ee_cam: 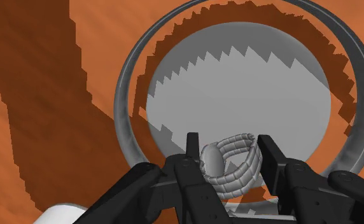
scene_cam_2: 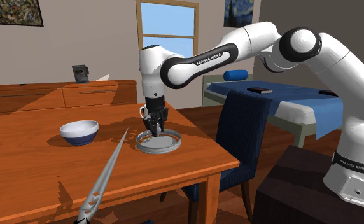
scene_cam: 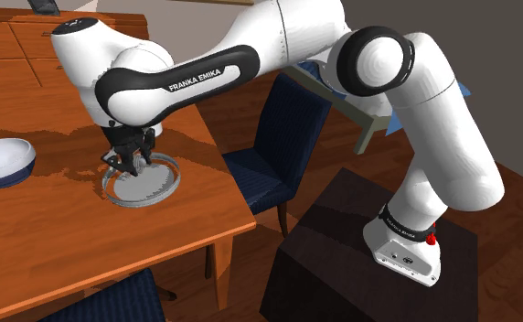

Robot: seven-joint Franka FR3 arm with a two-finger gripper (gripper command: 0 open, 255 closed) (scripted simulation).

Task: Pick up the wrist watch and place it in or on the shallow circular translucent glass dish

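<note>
A grey wrist watch (ee_cam: 228, 167) with a ribbed band sits between my two black fingers, which clasp it on both sides. My gripper (ee_cam: 229, 145) hangs low over the round translucent glass dish (ee_cam: 126, 95), just inside its near rim. In the shoulder view the gripper (scene_cam: 127, 166) points straight down into the dish (scene_cam: 113, 194), which lies on the wooden table (scene_cam: 86, 238) not far from its corner. From the second exterior view, the gripper (scene_cam_2: 154, 132) stands directly above the dish (scene_cam_2: 174, 144).
A blue-and-white bowl (scene_cam: 2, 161) (scene_cam_2: 79, 132) rests on the table further from the stand than the dish. A long grey pointed blade (scene_cam_2: 104, 178) lies near the table's front in the second exterior view. A dark blue chair (scene_cam: 282, 137) (scene_cam_2: 244, 127) stands beside the table edge.
</note>
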